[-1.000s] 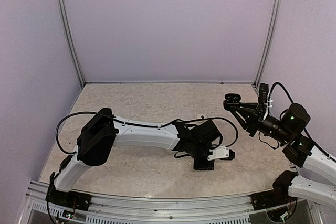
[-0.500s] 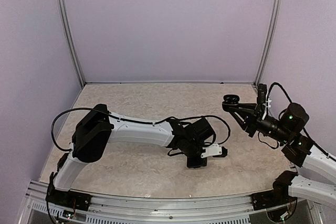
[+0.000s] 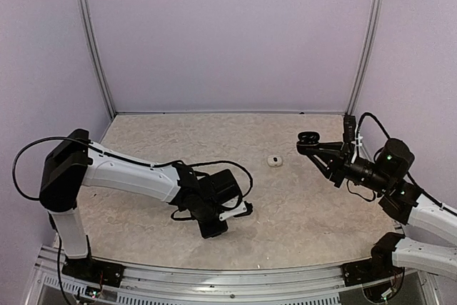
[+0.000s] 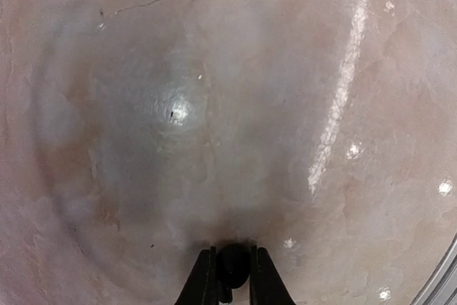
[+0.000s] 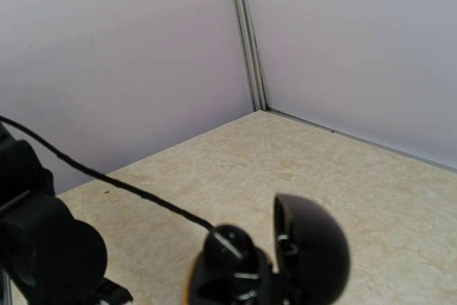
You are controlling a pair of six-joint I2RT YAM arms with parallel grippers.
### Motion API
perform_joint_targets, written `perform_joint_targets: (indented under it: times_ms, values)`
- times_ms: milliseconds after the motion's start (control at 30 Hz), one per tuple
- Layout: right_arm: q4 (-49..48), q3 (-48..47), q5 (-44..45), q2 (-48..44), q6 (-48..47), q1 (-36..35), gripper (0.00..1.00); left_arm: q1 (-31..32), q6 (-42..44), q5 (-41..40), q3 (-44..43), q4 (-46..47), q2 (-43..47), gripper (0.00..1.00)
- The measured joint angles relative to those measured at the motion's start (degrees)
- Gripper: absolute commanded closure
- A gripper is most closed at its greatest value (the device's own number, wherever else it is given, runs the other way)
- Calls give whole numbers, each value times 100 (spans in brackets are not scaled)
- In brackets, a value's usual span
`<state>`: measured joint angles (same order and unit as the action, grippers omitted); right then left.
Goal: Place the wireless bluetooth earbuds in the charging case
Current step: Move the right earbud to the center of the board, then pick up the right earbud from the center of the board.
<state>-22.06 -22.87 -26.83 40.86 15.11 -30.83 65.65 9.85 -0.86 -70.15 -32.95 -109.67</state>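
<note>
The tiny black plastic earbud (image 4: 233,266) shows as a round bead at the bottom centre of the left wrist view; its long axis and facing cannot be told. The glossy black rounded charging case (image 5: 308,248), at the lower middle of the right wrist view, has its lid hinged open and upright. A beige marbled tabletop (image 3: 214,133) lies below, enclosed by plain lilac walls (image 3: 228,33). The left gripper (image 4: 233,253) is clenched on the earbud. The right gripper (image 3: 314,145) grasps the case. A small white rounded piece (image 3: 273,161) lies between them.
</note>
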Motion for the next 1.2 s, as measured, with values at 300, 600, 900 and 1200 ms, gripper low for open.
perform_joint_targets:
  times_ms: [300, 600, 900, 1200]
  values:
    - [-37, 0, -81, 57, -2, 0, 100, -2, -1047, -286, 146, -898, 234, 84]
    - [-55, 0, -151, 140, -2, 0, 100, 72, -1626, -367, -70, -1882, 74, 74]
    - [-55, 0, -153, 122, -4, 0, 100, 90, -1703, -546, -844, -2369, -369, 70]
    - [-50, 0, -153, 83, -24, 0, 100, 188, -1685, -562, -916, -2649, -529, 74]
